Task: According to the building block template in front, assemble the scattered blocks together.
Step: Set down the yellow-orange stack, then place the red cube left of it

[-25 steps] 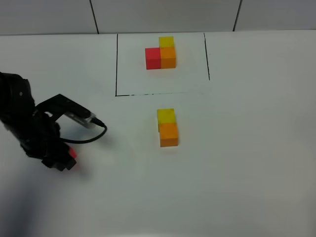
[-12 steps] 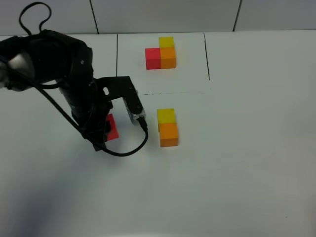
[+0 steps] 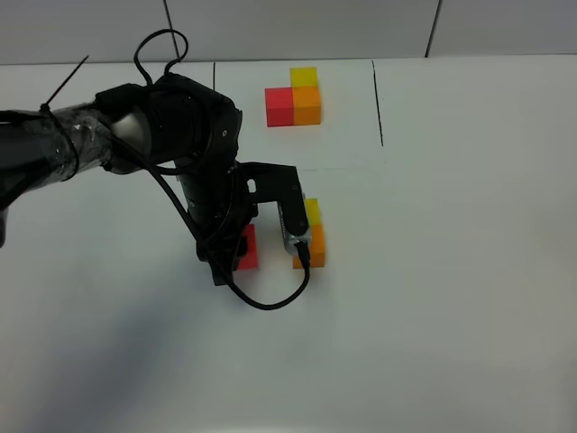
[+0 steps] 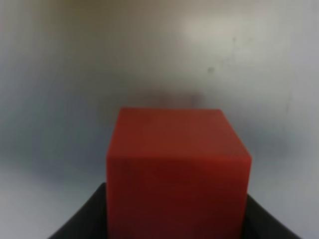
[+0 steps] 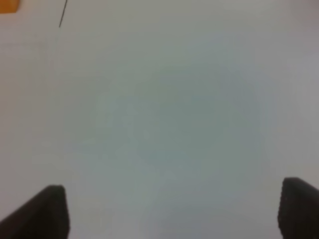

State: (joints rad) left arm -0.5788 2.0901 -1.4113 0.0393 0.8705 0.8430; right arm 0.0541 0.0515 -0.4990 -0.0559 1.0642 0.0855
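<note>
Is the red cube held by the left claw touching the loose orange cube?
Apart. The exterior high view shows bare table between the red cube and the orange cube.

"How do the blocks look?"
"The red cube [image 4: 177, 174] is matt and smooth-faced. The yellow cube [image 3: 312, 211] and the orange cube [image 3: 317, 251] look just as dull."
"And the rest?"
"The white table [image 3: 451, 271] is smooth with a faint sheen. The left arm [image 3: 54, 155] wears crinkled, glossy black wrapping, and its cable [image 3: 270, 304] looks rubbery."
</note>
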